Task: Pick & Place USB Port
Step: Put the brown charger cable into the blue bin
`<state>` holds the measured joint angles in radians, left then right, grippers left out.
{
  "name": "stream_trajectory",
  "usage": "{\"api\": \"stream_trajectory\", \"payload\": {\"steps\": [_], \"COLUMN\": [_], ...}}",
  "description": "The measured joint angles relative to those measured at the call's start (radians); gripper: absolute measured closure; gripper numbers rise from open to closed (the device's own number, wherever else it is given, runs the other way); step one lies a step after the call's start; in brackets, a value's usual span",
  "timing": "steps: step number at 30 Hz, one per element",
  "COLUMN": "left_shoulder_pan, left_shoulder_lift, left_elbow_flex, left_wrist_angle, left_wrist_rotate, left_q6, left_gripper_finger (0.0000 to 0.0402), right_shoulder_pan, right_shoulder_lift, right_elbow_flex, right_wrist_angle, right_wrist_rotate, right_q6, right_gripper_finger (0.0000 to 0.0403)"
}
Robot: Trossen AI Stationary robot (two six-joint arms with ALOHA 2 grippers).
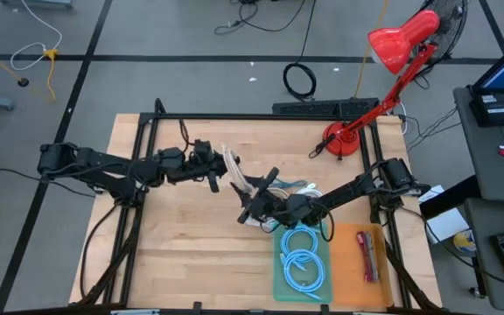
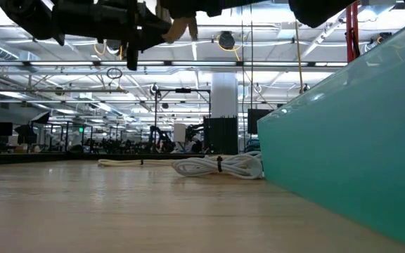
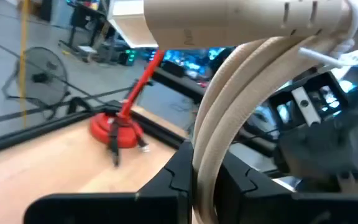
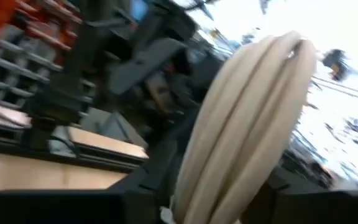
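Observation:
A cream USB cable bundle with a boxy cream port block at one end hangs in the air over the table's middle, between my two grippers. My left gripper comes from the table's left and is shut on the bundle. My right gripper comes from the right and is open. Its fingers stand on either side of the bundle's looped end. In the low view the left arm and the port block show at the top, well above the tabletop. My left gripper pinches the bundle's gathered strands between its two fingers, just below the port block. The fingers point level, from the table's left, and lie across the strands. The bundle is lifted clear of the table. My right gripper: I cannot tell whether its fingers touch the loop.
A second white coiled cable lies on the wood beside a teal tray that holds a blue coil. An orange tray lies to its right. A red desk lamp stands at the far right. Bare wood shows at the near left.

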<state>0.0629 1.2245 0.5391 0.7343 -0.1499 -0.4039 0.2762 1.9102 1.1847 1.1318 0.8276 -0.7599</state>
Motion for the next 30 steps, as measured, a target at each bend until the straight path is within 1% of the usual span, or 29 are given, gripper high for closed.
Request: {"api": "stream_trajectory", "payload": {"steps": [3, 5, 8, 11, 13, 15, 18, 19, 22, 24, 26, 28, 30], "left_shoulder_pan": [0.0, 0.0, 0.01, 0.024, 0.028, 0.029, 0.029, 0.028, 0.011, -0.013, -0.043, -0.073, -0.1], "left_shoulder_lift": [-0.047, -0.08, -0.141, -0.197, -0.226, -0.258, -0.268, -0.27, -0.257, -0.235, -0.21, -0.191, -0.167], "left_elbow_flex": [0.001, 0.001, 0.002, 0.012, 0.032, 0.053, 0.096, 0.109, 0.148, 0.161, 0.166, 0.168, 0.169], "left_wrist_angle": [-0.12, -0.218, -0.395, -0.609, -0.713, -0.831, -0.967, -0.996, -0.986, -0.991, -0.96, -0.924, -0.891], "left_wrist_rotate": [-0.028, -0.061, -0.08, -0.078, -0.091, -0.143, -0.22, -0.259, -0.385, -0.497, -0.621, -0.747, -0.85], "left_q6": [0.001, 0.002, 0.024, 0.047, 0.045, 0.033, -0.008, -0.016, -0.008, 0.016, 0.055, 0.076, 0.096], "left_gripper_finger": [0.0372, 0.0374, 0.0377, 0.0377, 0.0377, 0.0377, 0.0377, 0.0377, 0.0377, 0.0377, 0.0377, 0.0377, 0.0377], "right_shoulder_pan": [0.0, 0.0, 0.0, 0.001, 0.0, 0.002, 0.008, 0.012, 0.014, 0.01, -0.003, -0.024, -0.048], "right_shoulder_lift": [-0.002, -0.002, -0.005, -0.007, -0.007, -0.007, -0.007, -0.007, -0.006, 0.008, 0.023, 0.034, 0.035], "right_elbow_flex": [0.0, 0.0, 0.0, 0.0, 0.003, 0.024, 0.09, 0.119, 0.212, 0.268, 0.288, 0.288, 0.289], "right_wrist_angle": [0.006, 0.006, -0.003, -0.022, -0.035, -0.076, -0.223, -0.295, -0.547, -0.68, -0.723, -0.696, -0.658], "right_wrist_rotate": [0.098, 0.14, 0.145, 0.153, 0.181, 0.234, 0.323, 0.325, 0.335, 0.359, 0.418, 0.451, 0.453], "right_q6": [-0.004, 0.016, 0.08, 0.156, 0.197, 0.239, 0.356, 0.419, 0.665, 0.75, 0.74, 0.702, 0.676], "right_gripper_finger": [0.0237, 0.0221, 0.0203, 0.0191, 0.0187, 0.0185, 0.0186, 0.0187, 0.0194, 0.02, 0.0205, 0.0208, 0.0208]}}
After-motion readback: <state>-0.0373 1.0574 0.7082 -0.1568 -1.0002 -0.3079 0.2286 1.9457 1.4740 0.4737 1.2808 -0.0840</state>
